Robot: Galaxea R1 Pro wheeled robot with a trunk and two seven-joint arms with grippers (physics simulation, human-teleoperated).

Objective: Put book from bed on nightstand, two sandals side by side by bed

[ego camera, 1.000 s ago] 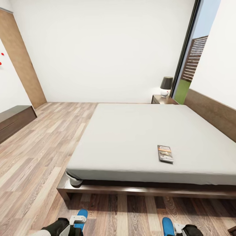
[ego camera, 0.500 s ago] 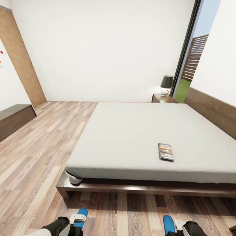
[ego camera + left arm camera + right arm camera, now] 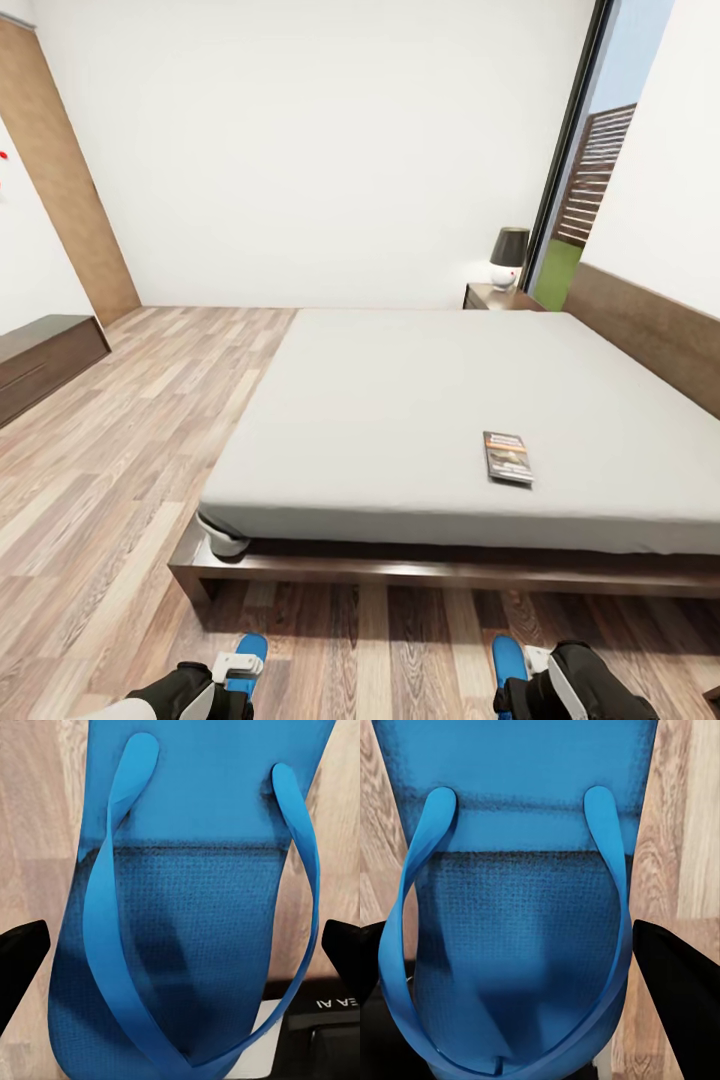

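Wrist views show each claw, left (image 3: 180,945) and right (image 3: 521,960), pinching a textured rubbery blue sandal (image 3: 187,870) (image 3: 517,870).

Both arms low at the bottom edge of the head view, forearms dark. Left gripper (image 3: 238,672) at lower left, black fingers pointing forward, clamped on a blue sandal (image 3: 247,660); left wrist view has black fingertips (image 3: 21,952) either side of the sole. Right gripper (image 3: 525,675) at lower right, wrist white and black, gripping the other sandal (image 3: 508,665); black fingers (image 3: 679,982) flank it in the right wrist view.
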